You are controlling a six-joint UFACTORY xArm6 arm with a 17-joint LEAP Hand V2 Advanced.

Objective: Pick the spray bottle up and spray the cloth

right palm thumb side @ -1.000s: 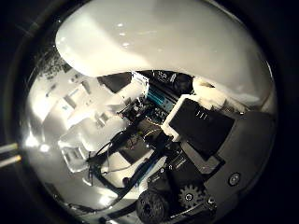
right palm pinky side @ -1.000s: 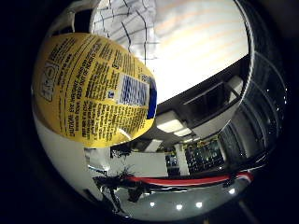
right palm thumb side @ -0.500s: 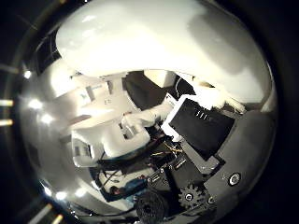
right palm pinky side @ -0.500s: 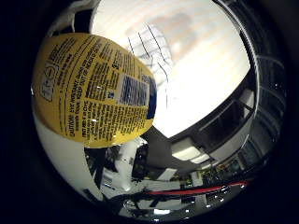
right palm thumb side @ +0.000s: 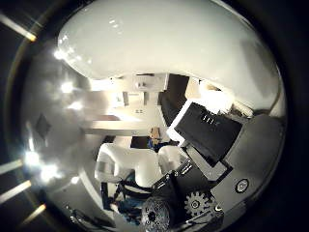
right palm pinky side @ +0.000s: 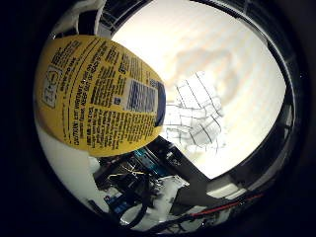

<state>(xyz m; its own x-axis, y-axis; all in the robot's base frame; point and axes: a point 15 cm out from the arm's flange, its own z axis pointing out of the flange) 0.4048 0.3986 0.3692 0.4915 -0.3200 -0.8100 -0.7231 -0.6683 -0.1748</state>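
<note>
The spray bottle is close against my palm. Its yellow printed label [right palm pinky side: 98,94] fills one side of the little finger side view, and its white body [right palm thumb side: 159,43] spans much of the thumb side view. My hand [right palm thumb side: 203,145] shows as black and white parts with a gear, curled round the bottle. The cloth [right palm pinky side: 197,113], white with a dark grid pattern and crumpled, lies on the pale table [right palm pinky side: 242,64] beyond the bottle, apart from it. The bottle's nozzle and trigger are out of sight.
The table's dark edge [right palm pinky side: 207,175] runs just past the cloth. White and teal robot parts [right palm pinky side: 143,182] sit beside the bottle. Bright ceiling lights [right palm thumb side: 29,159] and white room fittings [right palm thumb side: 130,164] show in the thumb side view.
The camera has swung with the hand: the table and cloth now fill the middle of the little finger side view, where the table's dark edge and the room beyond showed before. The bottle stays fixed against the palm.
</note>
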